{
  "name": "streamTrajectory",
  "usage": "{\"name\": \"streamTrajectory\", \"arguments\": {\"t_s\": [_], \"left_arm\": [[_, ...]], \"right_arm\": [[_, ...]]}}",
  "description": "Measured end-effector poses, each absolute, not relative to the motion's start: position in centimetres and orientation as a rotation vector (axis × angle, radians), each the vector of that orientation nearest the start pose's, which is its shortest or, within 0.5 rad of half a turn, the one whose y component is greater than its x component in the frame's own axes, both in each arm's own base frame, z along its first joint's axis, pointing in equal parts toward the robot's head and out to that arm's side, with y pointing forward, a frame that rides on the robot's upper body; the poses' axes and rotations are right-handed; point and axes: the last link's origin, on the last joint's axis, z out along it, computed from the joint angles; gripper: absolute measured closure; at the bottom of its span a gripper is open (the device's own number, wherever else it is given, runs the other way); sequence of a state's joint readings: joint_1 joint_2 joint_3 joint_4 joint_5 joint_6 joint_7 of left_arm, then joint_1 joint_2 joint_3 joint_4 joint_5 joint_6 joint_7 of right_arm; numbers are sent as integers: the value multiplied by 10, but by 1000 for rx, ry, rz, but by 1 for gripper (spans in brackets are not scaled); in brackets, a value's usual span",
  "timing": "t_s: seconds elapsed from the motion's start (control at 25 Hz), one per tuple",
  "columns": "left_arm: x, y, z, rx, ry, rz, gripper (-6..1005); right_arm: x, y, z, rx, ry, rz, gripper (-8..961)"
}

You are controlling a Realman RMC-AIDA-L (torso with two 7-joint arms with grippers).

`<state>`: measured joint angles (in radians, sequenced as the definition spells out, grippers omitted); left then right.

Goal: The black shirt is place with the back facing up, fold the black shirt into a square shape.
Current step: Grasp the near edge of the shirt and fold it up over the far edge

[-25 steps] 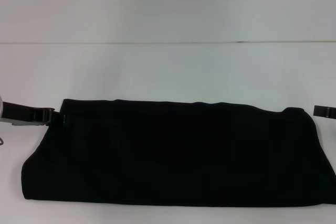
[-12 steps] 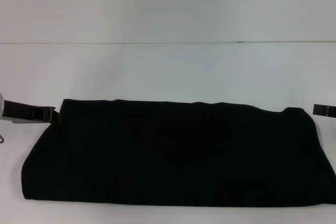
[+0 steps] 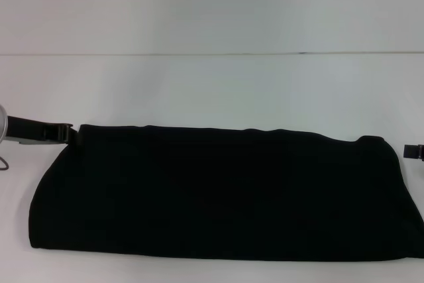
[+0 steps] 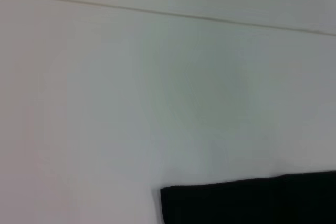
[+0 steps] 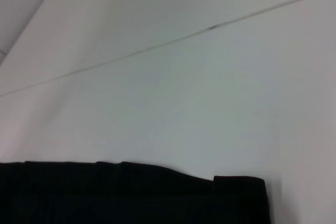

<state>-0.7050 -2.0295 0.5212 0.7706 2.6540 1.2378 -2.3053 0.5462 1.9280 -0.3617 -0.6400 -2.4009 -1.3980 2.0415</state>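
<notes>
Black shirt lying as a long band, a gripper at each end.

The left gripper sits at the far left corner of the black shirt, which lies flat across the near part of the white table; the right gripper is just off its right end. Whether either gripper's fingers are apart, I cannot tell. A likely risk: pinching only the top layer at a corner, so the lower layers lag and the fold skews.
</notes>
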Motion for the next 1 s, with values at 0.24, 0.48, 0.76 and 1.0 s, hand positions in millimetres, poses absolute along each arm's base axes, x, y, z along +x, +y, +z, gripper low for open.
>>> {"name": "streamTrajectory", "arguments": {"t_s": [0.24,0.48,0.76,1.0], "left_arm": [[-307,397,52,-2106,-1497,-117,987],[-307,398,52,-2107,-1496,-124,983],[-307,398,52,-2107,-1498,-124,977],[-307,397,51,-2109,-1498,-124,973]], "right_arm": [[347,354,66,-2154,1520,384,332],[342,363,53,-2169,1512,374,351],[341,369,45,-2152,1512,367,374],[339,372,31,-2181,1489,336,481]]}}
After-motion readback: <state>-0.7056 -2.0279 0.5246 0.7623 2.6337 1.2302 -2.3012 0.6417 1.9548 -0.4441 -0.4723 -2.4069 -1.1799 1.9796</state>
